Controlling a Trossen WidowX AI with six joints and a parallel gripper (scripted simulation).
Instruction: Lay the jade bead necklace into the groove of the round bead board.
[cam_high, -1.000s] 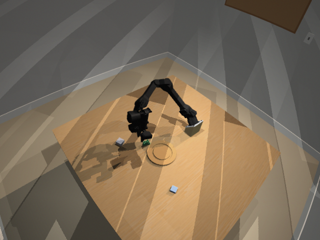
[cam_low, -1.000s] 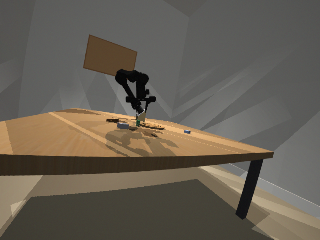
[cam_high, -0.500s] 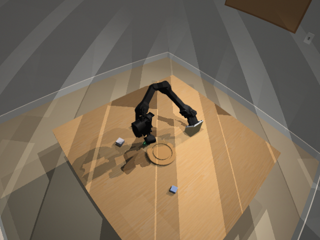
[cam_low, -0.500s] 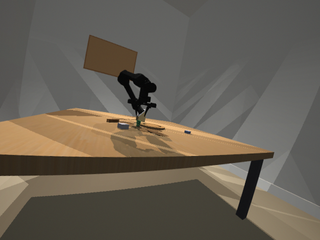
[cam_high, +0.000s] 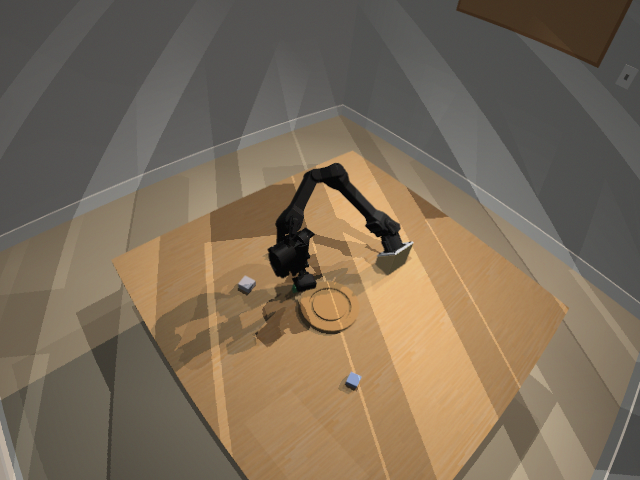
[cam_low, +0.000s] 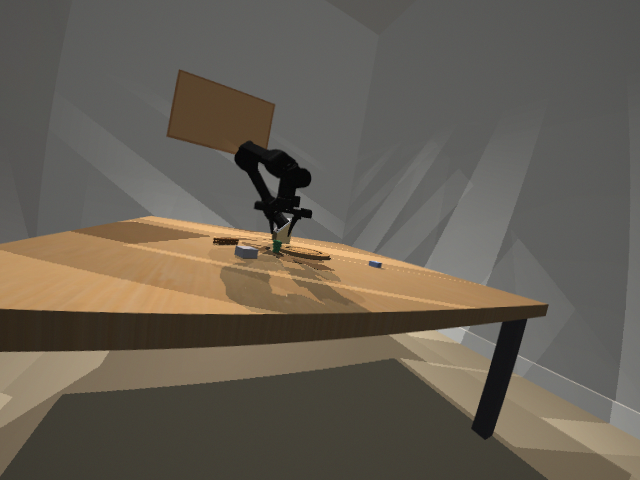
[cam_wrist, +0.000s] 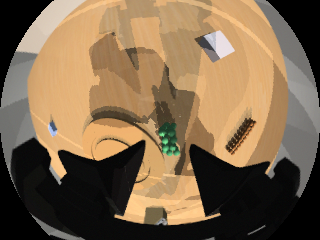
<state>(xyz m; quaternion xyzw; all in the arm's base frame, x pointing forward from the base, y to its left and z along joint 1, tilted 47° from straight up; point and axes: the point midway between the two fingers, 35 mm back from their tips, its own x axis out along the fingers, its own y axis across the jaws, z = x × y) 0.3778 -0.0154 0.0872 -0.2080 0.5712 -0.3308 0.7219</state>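
The jade bead necklace (cam_wrist: 168, 138) (cam_low: 277, 248) is a small bunched heap of green beads on the wooden table, just beside the round bead board (cam_high: 313, 320) (cam_low: 311, 252) (cam_wrist: 102, 128). The board is a flat wooden disc with a circular groove, and the groove holds nothing. My gripper (cam_high: 302, 282) (cam_low: 279, 239) (cam_wrist: 168, 146) is open and points down right over the heap, with one finger on each side of it in the wrist view. I cannot tell whether the fingertips touch the beads. In the top view the arm hides almost all of the necklace.
A grey cube (cam_high: 247, 284) (cam_low: 246, 251) (cam_wrist: 215, 46) lies left of the gripper. A blue cube (cam_high: 353, 380) (cam_low: 375, 264) (cam_wrist: 52, 127) lies in front of the board. A brown ribbed strip (cam_low: 225, 240) (cam_wrist: 240, 136) lies near the arm. The arm's base (cam_high: 395, 255) stands behind the board.
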